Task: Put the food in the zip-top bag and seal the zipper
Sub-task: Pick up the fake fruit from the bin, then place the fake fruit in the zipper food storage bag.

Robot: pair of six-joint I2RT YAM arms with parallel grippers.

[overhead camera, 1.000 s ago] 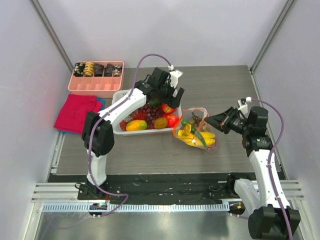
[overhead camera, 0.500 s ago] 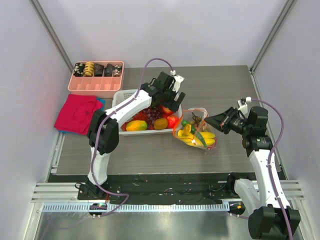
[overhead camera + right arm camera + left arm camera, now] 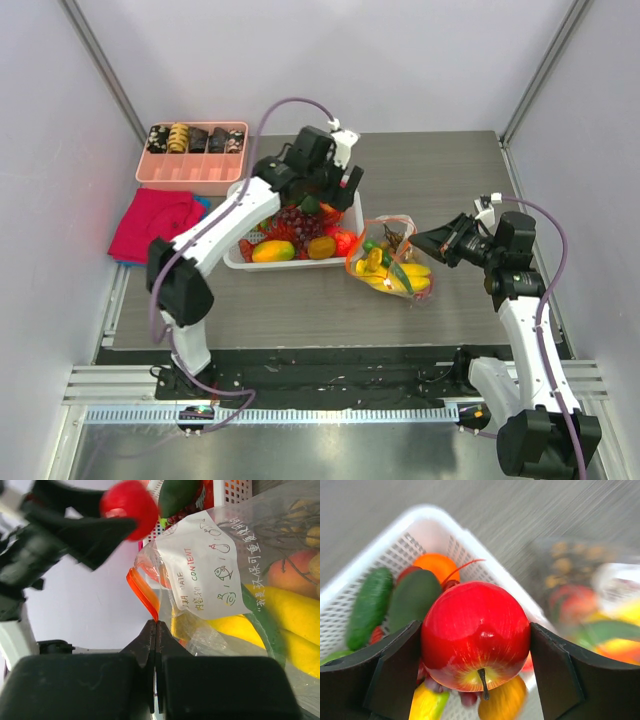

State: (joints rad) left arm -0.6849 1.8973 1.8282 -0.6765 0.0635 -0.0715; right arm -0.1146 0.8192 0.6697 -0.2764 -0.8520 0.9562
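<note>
Red and glossy, a toy apple (image 3: 476, 635) sat clamped between the two fingers of the left gripper (image 3: 476, 676), the jaws spread wide across the fruit's broadest part with its stem end facing the wrist camera; the arm held it above the right end of the white lattice basket (image 3: 436, 524), where a cucumber (image 3: 367, 607), an avocado (image 3: 415, 600) and an orange (image 3: 438, 565) lay below.

Just beside the basket, on the dark wood-grain table (image 3: 440, 170), lay the zip-top bag (image 3: 390, 262), already carrying yellow bananas (image 3: 280, 615) and a peach (image 3: 292, 575); its mouth faced the basket, though how far it gaped could not be told from above.

Across the table, the right gripper (image 3: 156, 627) had its jaws pressed fully together on the pouch's edge, right where the orange-red zipper (image 3: 141, 591) ran down to the fingertips.

By its shine, the apple looked hard, smooth and likely light; a round, slick body of that kind could squirt out of an off-centre pinch, so a grip across its middle seemed the safest.

Thin and floppy, the pouch appeared apt to sag shut under its own film; the stiffer zipper strip looked the sounder place to hold it.
</note>
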